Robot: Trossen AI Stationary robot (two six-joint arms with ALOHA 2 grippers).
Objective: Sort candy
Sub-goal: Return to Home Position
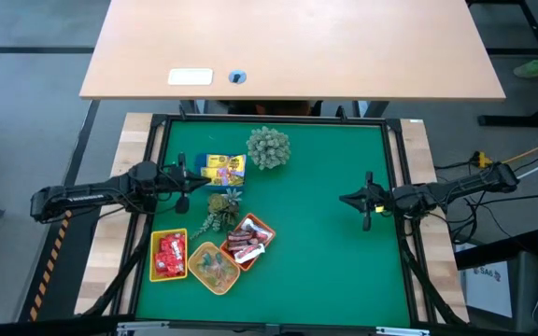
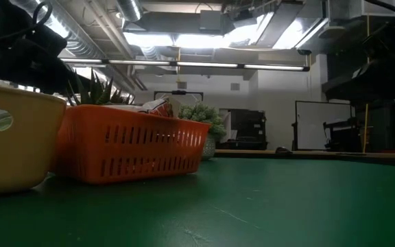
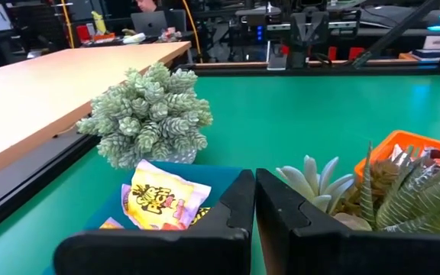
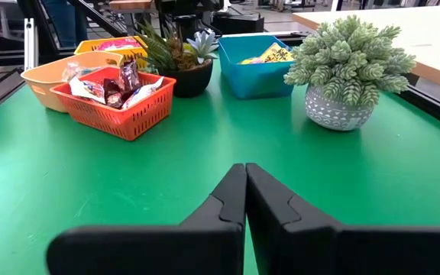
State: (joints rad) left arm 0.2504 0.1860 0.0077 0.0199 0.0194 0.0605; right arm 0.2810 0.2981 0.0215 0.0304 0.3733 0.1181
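Noted small wrapped candy (image 1: 169, 254) grouped by kind in blue, yellow and orange plastic bins (image 4: 250, 80), hence dark left two-finger gripper (image 3: 254, 179) beside them and dark right two-finger gripper (image 4: 245, 172) well apart, both pressed together, empty (judged parked, sorting finished).

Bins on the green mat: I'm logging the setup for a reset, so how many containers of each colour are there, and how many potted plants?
Blue plastic bin: 1
Yellow plastic bin: 1
Light orange plastic bin: 1
Orange mesh basket: 1
Potted plants: 2, the pale green spiky plant and the dark-potted succulent
Total: 6
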